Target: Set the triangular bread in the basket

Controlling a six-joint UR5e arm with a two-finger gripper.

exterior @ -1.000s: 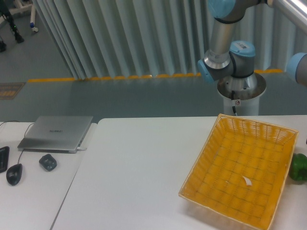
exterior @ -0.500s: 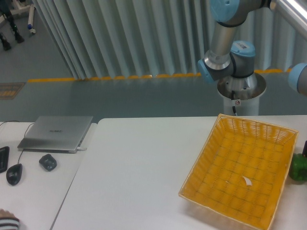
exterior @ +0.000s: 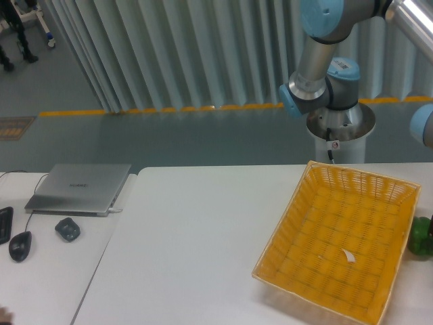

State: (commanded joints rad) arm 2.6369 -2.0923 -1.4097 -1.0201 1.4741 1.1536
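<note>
While arm (exterior: 318,61) lowers behind, basket (exterior: 318,223) bare

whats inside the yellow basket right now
Only a small white tag lies on the floor of the basket; no triangular bread is in it. Nothing covers the interior. A green object sits outside, beside its right rim, cut off by the frame edge.

The scene was recorded by one fixed camera, set high at the near side of the white surface (exterior: 203,230) and angled down across it toward the arm's pedestal (exterior: 336,132) and a ribbed wall (exterior: 189,54) behind. The view was taken from middling range: the yellow basket (exterior: 338,244) was cut slightly at the lower edge, and a laptop (exterior: 80,187) was caught at left. No second view was supplied.
</note>
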